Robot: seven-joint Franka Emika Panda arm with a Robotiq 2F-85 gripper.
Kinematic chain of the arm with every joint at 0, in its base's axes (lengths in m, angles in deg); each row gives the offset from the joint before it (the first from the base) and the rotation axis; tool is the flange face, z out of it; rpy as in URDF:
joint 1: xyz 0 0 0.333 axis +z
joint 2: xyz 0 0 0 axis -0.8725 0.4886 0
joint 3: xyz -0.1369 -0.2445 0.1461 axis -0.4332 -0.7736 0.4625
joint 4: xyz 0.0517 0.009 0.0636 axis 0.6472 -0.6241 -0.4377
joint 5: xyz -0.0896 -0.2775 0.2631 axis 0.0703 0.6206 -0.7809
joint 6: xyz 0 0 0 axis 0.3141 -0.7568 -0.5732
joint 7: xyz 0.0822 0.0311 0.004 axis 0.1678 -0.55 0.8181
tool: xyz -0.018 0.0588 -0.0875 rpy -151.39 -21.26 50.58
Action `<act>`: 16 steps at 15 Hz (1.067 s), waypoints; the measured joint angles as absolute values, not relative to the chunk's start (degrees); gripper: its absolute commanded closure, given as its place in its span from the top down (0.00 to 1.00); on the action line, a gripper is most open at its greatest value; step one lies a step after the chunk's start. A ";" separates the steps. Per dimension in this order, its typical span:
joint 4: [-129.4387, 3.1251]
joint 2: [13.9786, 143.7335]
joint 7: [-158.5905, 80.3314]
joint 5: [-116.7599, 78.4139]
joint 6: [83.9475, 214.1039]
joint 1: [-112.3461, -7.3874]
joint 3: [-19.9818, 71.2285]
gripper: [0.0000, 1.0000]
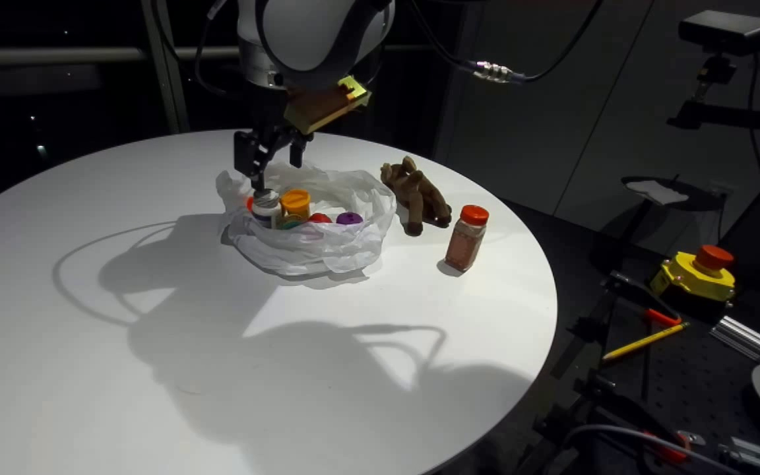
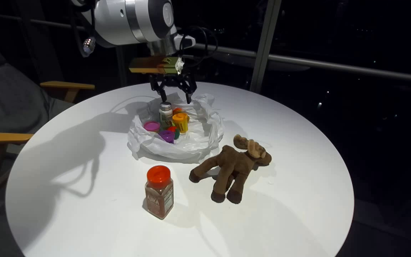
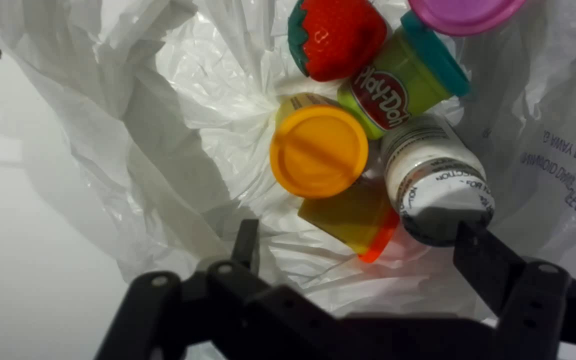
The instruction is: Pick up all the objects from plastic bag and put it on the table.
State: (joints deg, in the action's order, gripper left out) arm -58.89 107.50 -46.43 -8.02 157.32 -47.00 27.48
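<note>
1. Room's dark; your round white table [image 1: 57, 369] has a broad shadow [image 1: 287, 396] across it.
2. Plastic bag [image 2: 173, 153] sits mouth up, closer to the table's far edge than its near edge in both exterior views. Everything in 4–8 is inside.
3. Your gripper [image 2: 176, 98] hangs over the bag, fingers spread well apart, aimed down. One fingertip is right by the cap of the white bottle [image 3: 438, 185]; can't tell you if they touch.
4. That bottle: roughly upright, cap up, long axis near vertical.
5. Orange-lidded cup [image 3: 318, 145] just beside it: roughly upright, lid up.
6. Teal-lidded Play-Doh cup [image 3: 398, 80]: on its side, long axis diagonal in your wrist view, lid to the upper right. Strawberry [image 3: 338, 40] just beside, leafy end pointing left there.
7. Red-orange-lidded cup [image 3: 353, 220]: on its side, lid toward the lower right in your wrist view.
8. Pink lid [image 3: 468, 12] faces up; purple piece [image 2: 167, 136] near it, direction unclear.
9. Outside the bag: red-lidded jar [image 1: 464, 244] upright, toward the table's right edge in an exterior view; plush moose [image 2: 232, 160] lying, head toward the right edge, legs toward the near edge in an exterior view.
</note>
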 measured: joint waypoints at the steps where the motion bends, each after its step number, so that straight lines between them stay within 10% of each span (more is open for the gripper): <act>1: -58.46 107.70 -45.98 -8.32 156.84 -47.15 27.65 1.00; 16: -55.55 107.99 -39.87 -13.52 147.79 -48.42 32.73 1.00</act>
